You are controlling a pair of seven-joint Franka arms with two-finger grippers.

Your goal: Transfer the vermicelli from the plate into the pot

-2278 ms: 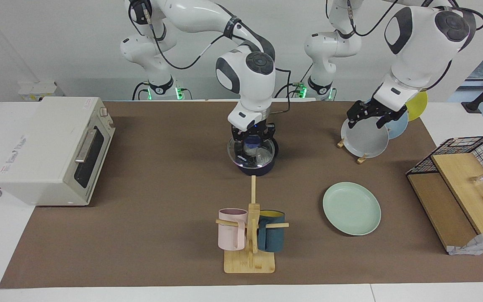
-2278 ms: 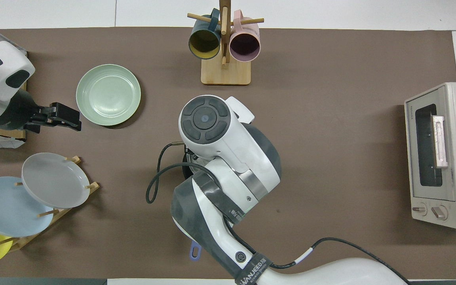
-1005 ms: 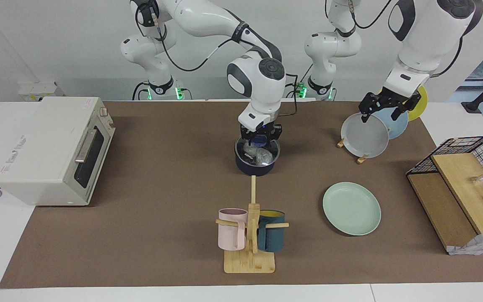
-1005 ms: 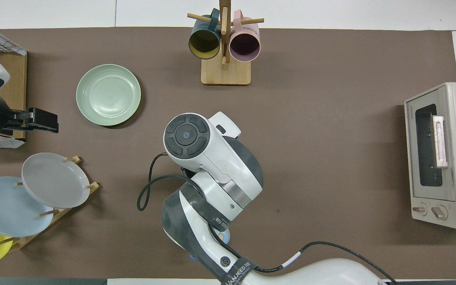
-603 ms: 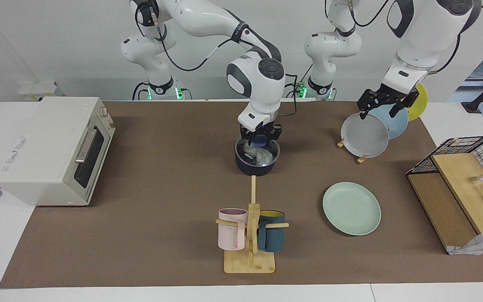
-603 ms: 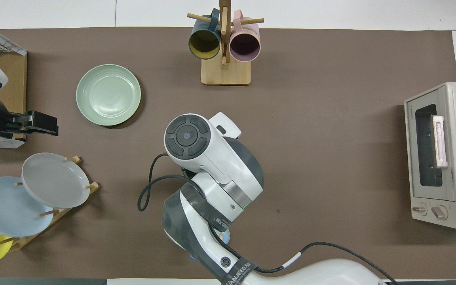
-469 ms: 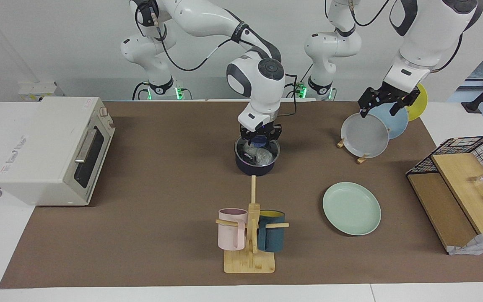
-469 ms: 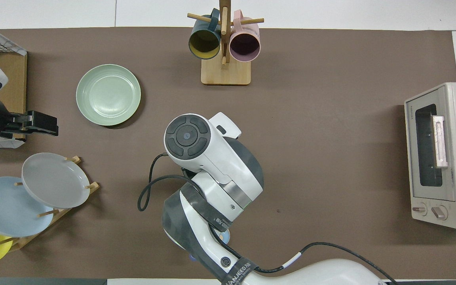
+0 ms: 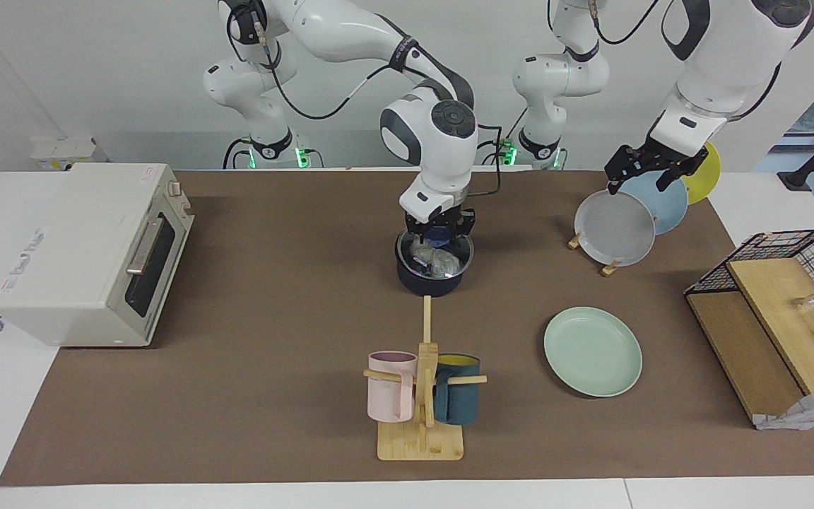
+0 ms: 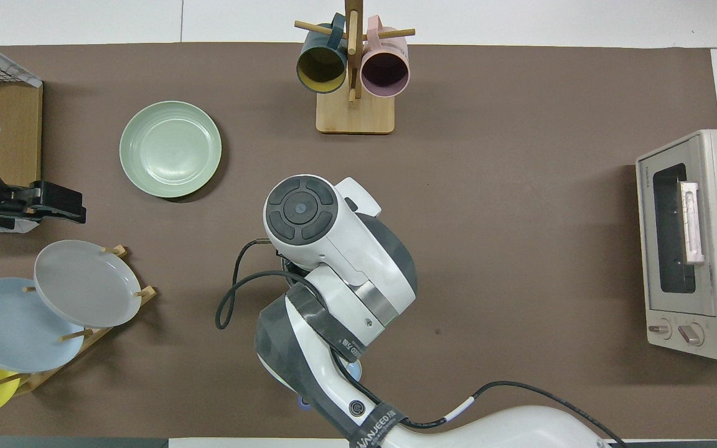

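Note:
The dark navy pot stands mid-table with the white vermicelli lying inside it. My right gripper is over the middle of the pot. It is shut on the blue knob of the pot's glass lid. In the overhead view the right arm covers the pot. The mint-green plate lies bare, farther from the robots and toward the left arm's end. My left gripper hangs open and holds nothing, over the plate rack.
A rack holds a grey plate, a light blue one and a yellow one. A mug tree with pink and teal mugs stands farther out than the pot. A toaster oven sits at the right arm's end. A wire basket and a wrinkled bag sit at the left arm's end.
The right arm has drawn back slightly toward the robots and lowered a little at the pot. The left gripper has moved away from the plate and up over the rack.

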